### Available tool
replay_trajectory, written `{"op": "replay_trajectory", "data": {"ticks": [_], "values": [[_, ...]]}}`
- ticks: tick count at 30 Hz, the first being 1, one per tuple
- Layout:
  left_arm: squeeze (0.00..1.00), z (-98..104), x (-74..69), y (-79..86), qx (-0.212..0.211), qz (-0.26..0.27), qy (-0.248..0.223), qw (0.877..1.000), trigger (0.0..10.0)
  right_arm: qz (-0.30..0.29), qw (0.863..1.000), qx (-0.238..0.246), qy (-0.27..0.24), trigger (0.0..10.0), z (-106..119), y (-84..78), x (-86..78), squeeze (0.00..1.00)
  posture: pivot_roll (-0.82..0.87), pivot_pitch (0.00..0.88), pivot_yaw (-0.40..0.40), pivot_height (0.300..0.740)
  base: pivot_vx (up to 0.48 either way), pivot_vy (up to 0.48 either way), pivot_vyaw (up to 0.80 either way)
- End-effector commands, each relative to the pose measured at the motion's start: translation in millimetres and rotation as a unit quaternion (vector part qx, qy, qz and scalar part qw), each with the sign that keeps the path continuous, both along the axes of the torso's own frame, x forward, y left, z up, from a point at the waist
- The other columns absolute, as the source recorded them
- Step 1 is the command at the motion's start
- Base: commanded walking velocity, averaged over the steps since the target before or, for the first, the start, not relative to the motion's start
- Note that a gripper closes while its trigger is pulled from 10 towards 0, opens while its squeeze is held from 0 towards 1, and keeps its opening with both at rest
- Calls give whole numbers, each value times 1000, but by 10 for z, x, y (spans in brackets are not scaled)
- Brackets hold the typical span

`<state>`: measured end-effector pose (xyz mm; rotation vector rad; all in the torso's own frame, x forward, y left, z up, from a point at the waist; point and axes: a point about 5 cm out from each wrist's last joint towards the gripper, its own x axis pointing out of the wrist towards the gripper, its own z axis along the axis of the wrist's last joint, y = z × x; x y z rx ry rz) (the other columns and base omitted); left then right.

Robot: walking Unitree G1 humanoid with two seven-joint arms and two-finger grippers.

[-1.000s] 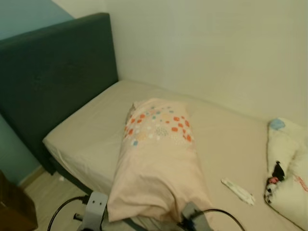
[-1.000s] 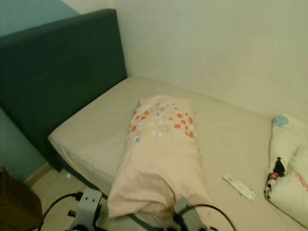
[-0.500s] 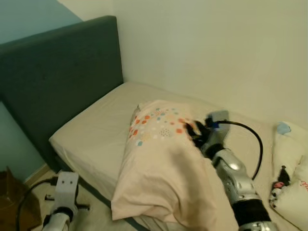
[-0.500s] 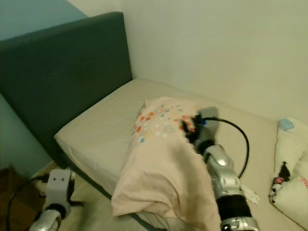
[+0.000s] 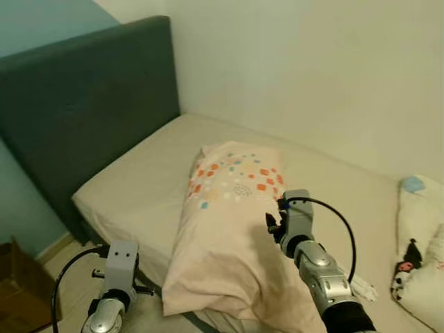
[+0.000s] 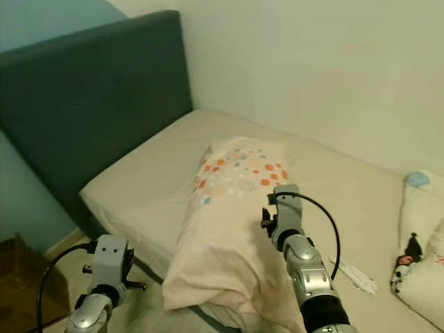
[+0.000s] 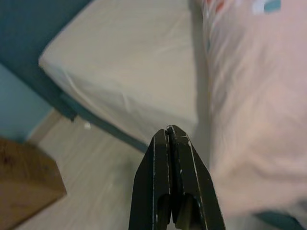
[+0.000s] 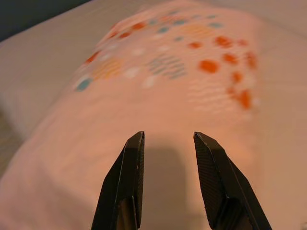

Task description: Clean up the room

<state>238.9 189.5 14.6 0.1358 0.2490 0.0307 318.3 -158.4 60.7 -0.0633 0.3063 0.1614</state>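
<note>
A long pink pillow (image 5: 229, 236) with coloured dots at its far end lies crosswise on the beige bed (image 5: 139, 187), its near end hanging over the bed's edge. My right gripper (image 8: 168, 139) is open just above the pillow's plain middle, with nothing between its fingers. In the left eye view the right gripper (image 5: 272, 223) sits at the pillow's right side. My left arm (image 5: 119, 267) is low beside the bed's near edge. The left gripper (image 7: 170, 132) is shut and empty, pointing at the mattress side by the pillow's overhang.
A dark teal headboard (image 5: 76, 118) closes the bed's left end and a pale wall runs behind. A white plush cushion (image 5: 420, 243) and a small white wrapper (image 5: 362, 289) lie on the bed's right part. A brown wooden piece (image 5: 17, 291) stands on the floor at lower left.
The right arm came up from below, reached the pillow's dotted end, then drew back to the pillow's middle. The left arm has risen a little beside the bed.
</note>
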Motion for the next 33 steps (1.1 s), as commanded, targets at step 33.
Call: {"op": "replay_trajectory", "data": {"ticks": [33], "values": [[0, 49, -11, -171, -9, -47, 29, 998, 10000, -20, 999, 31, -10, 10000, -37, 30, -82, 0, -18, 64, -11, 727, 0, 0, 720]]}}
